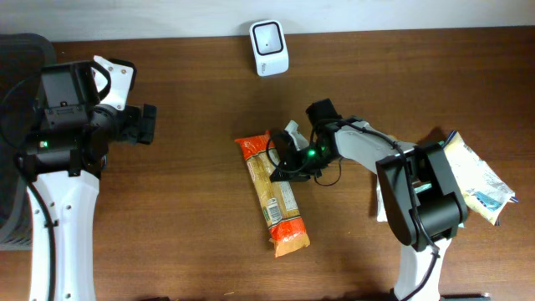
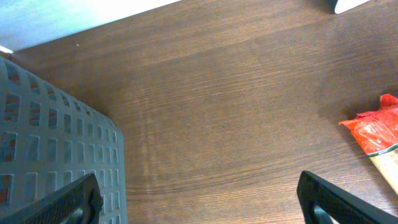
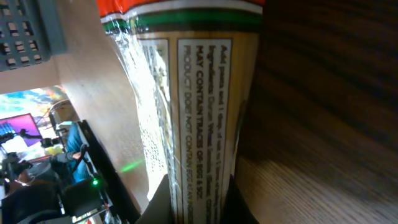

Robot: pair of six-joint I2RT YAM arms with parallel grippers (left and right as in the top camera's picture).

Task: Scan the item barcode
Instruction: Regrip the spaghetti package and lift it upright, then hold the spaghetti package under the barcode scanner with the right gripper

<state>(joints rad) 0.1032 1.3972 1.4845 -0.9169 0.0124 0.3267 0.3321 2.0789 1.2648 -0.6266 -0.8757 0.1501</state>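
Two arms work at a brown wooden table (image 1: pixel 192 217), one on each side. The right gripper (image 1: pixel 282 160) reaches in toward the middle of the table, and its jaws are closed tight on the upper part of a long packet (image 1: pixel 276 196). The packet lies near the table's centre and has orange ends and a pale printed middle. In the right wrist view the packet (image 3: pixel 193 93) fills the frame lengthwise, and the two dark fingers (image 3: pixel 155 200) press against its sides at the bottom edge. Small printed text shows on the packet, but no barcode can be made out. A white scanner (image 1: pixel 269 48) stands near the far edge of the table, well apart from the packet. The left gripper (image 1: pixel 146 124) hangs over the left part of the table with its jaws spread wide and nothing between them. In its wrist view only bare wood lies between the fingertips (image 2: pixel 71 199), with a grey mesh basket (image 2: pixel 56 143) just beside them. One orange end of the packet (image 2: pixel 379 134) shows at the right edge of that view. A second pale bag (image 1: pixel 478 177) lies at the right edge of the table, beside the right arm's base.
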